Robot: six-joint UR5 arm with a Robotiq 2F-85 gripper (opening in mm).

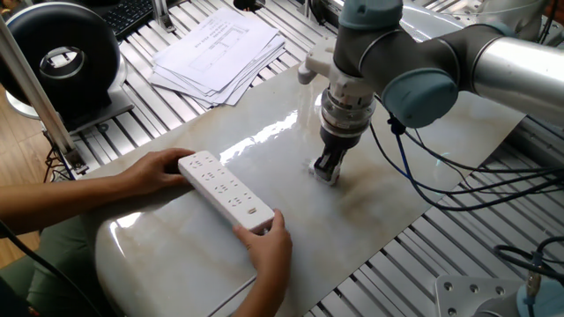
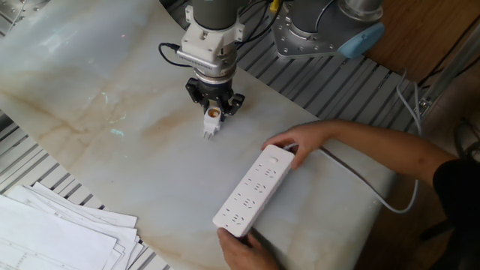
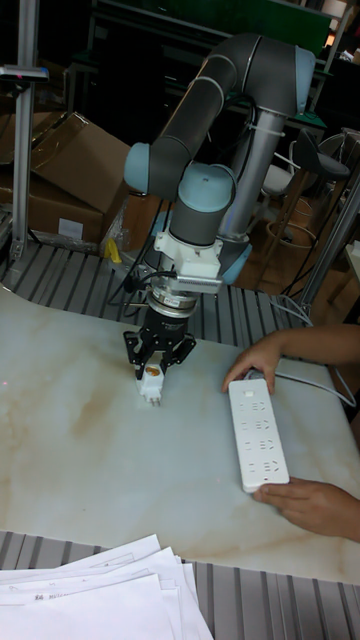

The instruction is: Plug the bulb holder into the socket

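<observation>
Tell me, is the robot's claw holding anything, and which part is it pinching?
Yes. The gripper holds the bulb holder by its upper body, near the round orange opening; its prongs point sideways above the table.
</observation>
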